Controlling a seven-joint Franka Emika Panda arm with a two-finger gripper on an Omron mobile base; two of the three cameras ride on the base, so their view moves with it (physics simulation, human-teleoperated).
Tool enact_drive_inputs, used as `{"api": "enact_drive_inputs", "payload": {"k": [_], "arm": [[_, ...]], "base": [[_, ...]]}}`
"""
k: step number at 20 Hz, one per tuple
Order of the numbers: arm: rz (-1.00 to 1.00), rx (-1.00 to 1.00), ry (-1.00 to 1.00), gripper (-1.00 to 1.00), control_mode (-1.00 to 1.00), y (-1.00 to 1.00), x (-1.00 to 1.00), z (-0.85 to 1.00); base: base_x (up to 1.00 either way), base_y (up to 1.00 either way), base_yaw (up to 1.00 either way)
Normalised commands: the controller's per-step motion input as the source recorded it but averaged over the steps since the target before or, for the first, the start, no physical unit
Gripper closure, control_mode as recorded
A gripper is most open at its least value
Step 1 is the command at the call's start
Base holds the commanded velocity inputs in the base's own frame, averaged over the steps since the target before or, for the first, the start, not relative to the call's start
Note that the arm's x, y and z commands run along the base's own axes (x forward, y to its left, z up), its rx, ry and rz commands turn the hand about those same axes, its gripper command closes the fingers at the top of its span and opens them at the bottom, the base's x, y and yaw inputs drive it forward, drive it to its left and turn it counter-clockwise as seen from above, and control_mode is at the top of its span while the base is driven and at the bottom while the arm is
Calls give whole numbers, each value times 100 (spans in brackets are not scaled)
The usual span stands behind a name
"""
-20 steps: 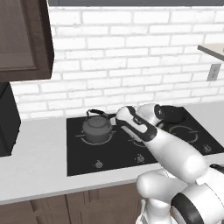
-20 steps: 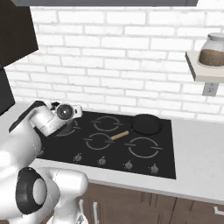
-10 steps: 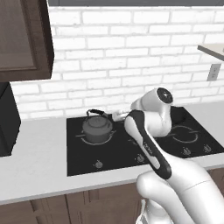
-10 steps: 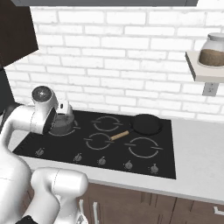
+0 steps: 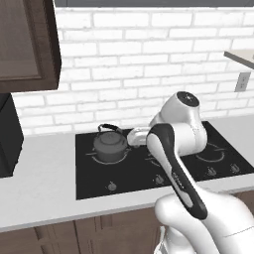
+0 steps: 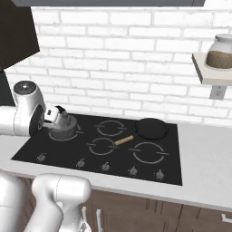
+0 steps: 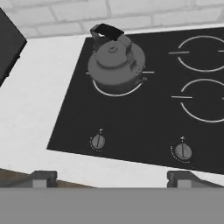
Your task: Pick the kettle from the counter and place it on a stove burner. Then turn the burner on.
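The kettle [image 7: 116, 65] sits on its burner ring. The knob [image 7: 98, 141] lies straight ahead of the tool [image 7: 111, 177], whose tips stand wide apart, holding nothing.

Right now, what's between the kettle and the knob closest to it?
Nothing but bare black cooktop glass. In the hand view, the kettle sits on its burner ring and the knob lies below it, with nothing between.

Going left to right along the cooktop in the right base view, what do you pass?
Gripper → kettle on its stove burner → wooden pan handle → black frying pan → bare counter.
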Motion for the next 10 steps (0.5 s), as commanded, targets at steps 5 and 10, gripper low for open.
{"api": "enact_drive_inputs", "payload": {"k": [5, 10], "arm": [[-8, 1, 3, -100, -100, 12, -61, -43], [-5, 0, 7, -100, -100, 5, -19, -54]], "base": [[0, 0, 0], [0, 0, 0]]}}
